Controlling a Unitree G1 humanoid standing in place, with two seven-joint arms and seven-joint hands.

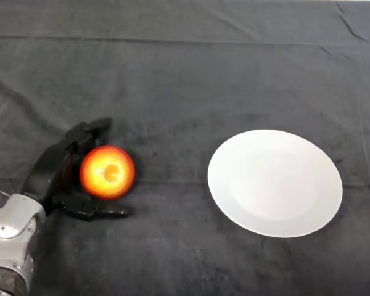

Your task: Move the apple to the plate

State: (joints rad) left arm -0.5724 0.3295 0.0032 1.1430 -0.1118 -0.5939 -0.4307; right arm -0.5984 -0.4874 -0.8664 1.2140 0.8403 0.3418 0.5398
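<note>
A red and yellow apple (108, 171) lies on the dark cloth at the left. My left hand (52, 169) is at the apple's left side, low on the table. Its fingers (86, 131) reach past the apple's far side and its thumb (102, 213) lies along the near side, so the apple sits between them. A small gap shows on both sides and the hand is open. A round white plate (275, 182) lies flat on the cloth to the right of the apple, about a hand's width from it, with nothing on it.
The dark cloth (185, 74) covers the whole table and has some creases at the back and the right. My silver-grey forearm (11, 237) comes in from the lower left corner.
</note>
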